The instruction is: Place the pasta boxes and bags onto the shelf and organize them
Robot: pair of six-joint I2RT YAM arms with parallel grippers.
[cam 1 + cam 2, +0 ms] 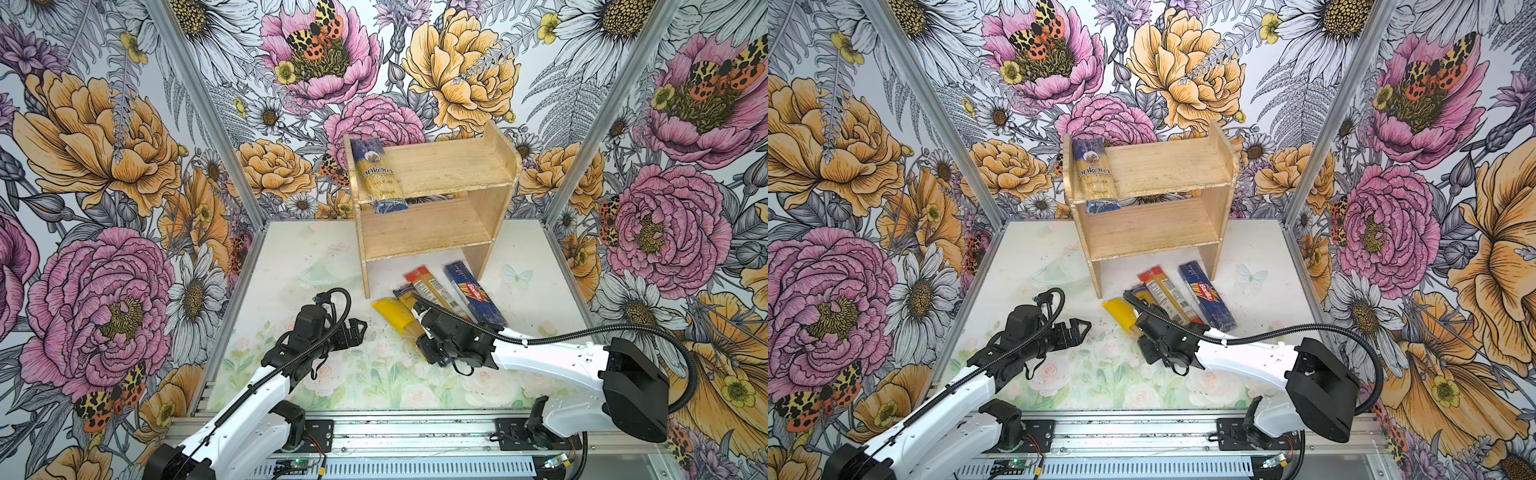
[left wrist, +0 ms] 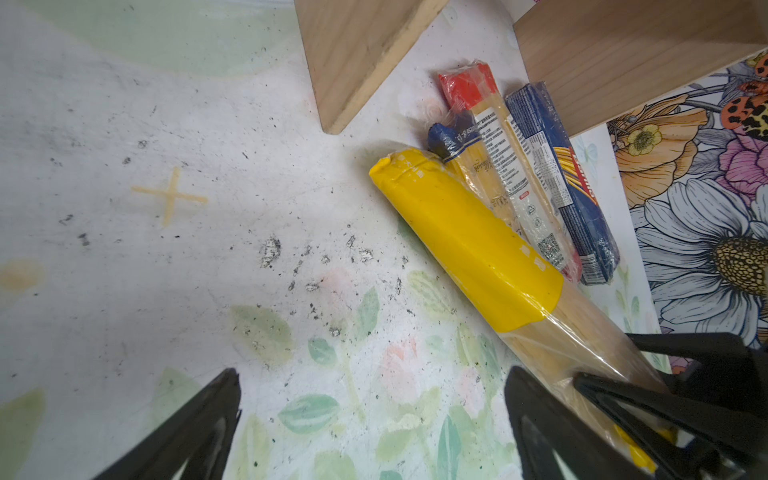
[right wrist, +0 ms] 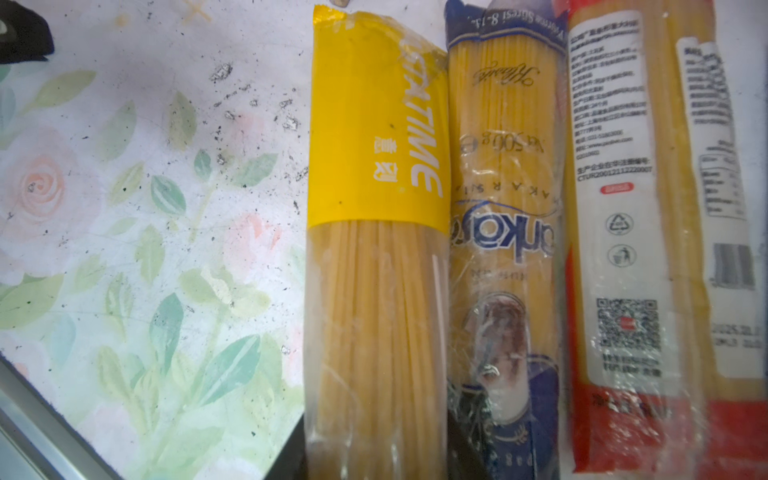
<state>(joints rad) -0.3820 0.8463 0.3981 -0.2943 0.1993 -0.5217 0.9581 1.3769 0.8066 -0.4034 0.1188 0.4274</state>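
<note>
**Q:** What does the shelf look like, and what does it hold?

**A:** The shelf [image 1: 424,226] is pale bare wood, with two flat tiers between upright side panels. One clear crinkly "ankara" bag [image 1: 378,174] of spaghetti lies at the left end of its upper tier. The bag's long axis runs back to front, and its blue end hangs past the tier's front edge. The lower tier holds nothing.

**Q:** Where are the other packs?

**A:** Four lie on the table [image 1: 291,266] in front of the shelf, side by side. Each has one end pointing toward the shelf. From the shelf's left they are:
- a yellow-ended bag [image 2: 465,241], glossy, with bare spaghetti showing through clear film;
- a slimmer blue-ended bag [image 3: 503,166];
- a red-ended pack [image 1: 432,286] with white labels;
- a flat dark blue "Barilla" pack [image 1: 473,291], nearest the shelf's right panel.

**Q:** And the grippers?

**A:** The right gripper [image 2: 602,357] pinches the clear part of the yellow-ended bag, at the end far from the shelf. The left gripper [image 2: 374,372] is spread wide and holds nothing, in front of the shelf's left side.
</note>
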